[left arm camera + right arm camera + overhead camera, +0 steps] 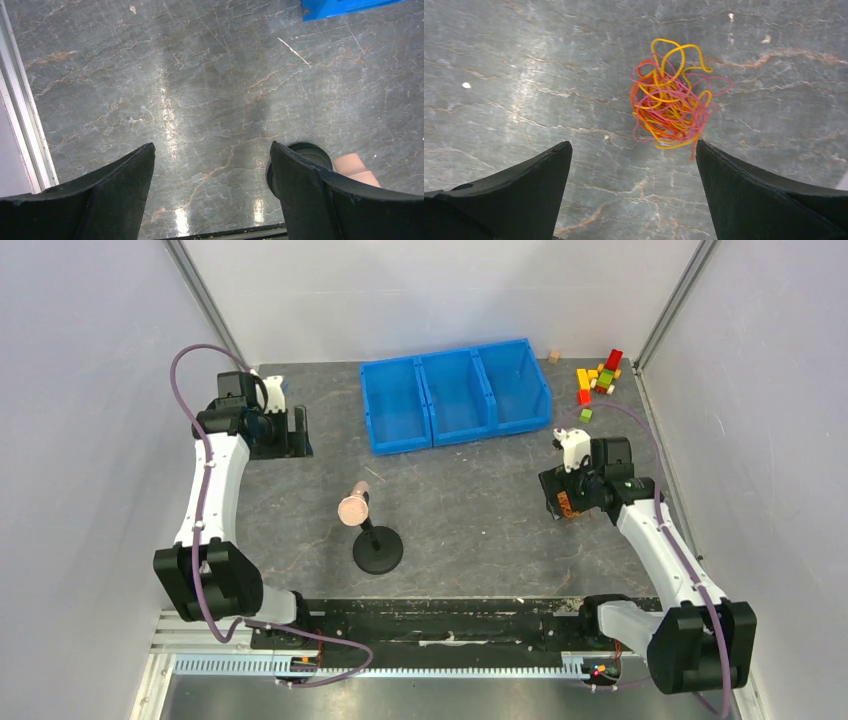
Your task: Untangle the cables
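As seen from the right wrist, noted cables [671, 95] bunched in one orange, yellow and pink tangle on the table [524, 75], at 1 o'clock of the right gripper [633, 144], a pink end just beside one finger. Found those fingers wide apart. Logged left gripper [212, 145] likewise spread over the table (black stand [310, 152] at its 3 o'clock). From above, spotted blue bins [455, 395] at 12 o'clock.
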Motion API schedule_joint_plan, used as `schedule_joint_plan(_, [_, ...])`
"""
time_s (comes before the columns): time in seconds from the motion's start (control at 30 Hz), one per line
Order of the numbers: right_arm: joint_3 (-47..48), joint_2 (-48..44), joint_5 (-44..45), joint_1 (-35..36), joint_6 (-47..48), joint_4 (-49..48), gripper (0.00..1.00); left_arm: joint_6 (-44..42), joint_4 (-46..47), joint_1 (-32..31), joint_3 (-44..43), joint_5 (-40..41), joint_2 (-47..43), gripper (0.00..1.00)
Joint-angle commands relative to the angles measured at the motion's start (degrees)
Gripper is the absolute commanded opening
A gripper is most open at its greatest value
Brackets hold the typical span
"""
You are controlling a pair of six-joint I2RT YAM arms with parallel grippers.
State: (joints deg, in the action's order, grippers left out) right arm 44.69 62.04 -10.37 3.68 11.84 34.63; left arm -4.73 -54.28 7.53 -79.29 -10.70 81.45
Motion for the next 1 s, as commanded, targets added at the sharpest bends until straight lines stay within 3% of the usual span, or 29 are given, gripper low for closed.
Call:
schedule_joint_plan(0.0, [5.4, 3.4, 8.6, -0.1, 4.0, 4.6, 0.98, -1.8, -0.1, -0.2, -4.6, 0.6, -0.5, 0.92])
schedule_joint_plan(0.07, [6.8, 6.1, 12.0, -1.1, 5.7, 6.9, 0.98, -2.8, -1.3, -0.3, -8.6, -0.2, 0.9, 0.92])
schedule_joint_plan(0.33, [5.9, 13.2, 10.5, -4.4, 8.0, 7.8, 0.98, -4.2, -2.7, -1.6, -24.0, -6.4, 8.3, 0.92])
schedule_joint_plan(0.5, [5.1, 19.2, 7.4, -4.8, 7.9, 4.1, 0.98, -4.0, -4.6, -4.7, -33.2, -12.8, 14.4, 0.92])
schedule_joint_plan(0.63, [5.2, 23.1, 5.2, -4.9, 7.6, 2.8, 0.92, -3.5, -4.0, -6.8, -35.8, -20.3, 16.9, 0.9])
schedule_joint_plan(0.87, [6.9, 26.1, -1.8, -4.7, 7.2, -1.6, 0.46, -3.9, -0.9, -14.0, -35.4, -23.0, 19.8, 0.88])
schedule_joint_plan(0.97, [9.0, 26.4, -4.8, -3.2, 7.4, -3.0, 0.19, -3.6, -1.0, -15.9, -36.3, -26.8, 22.3, 0.87])
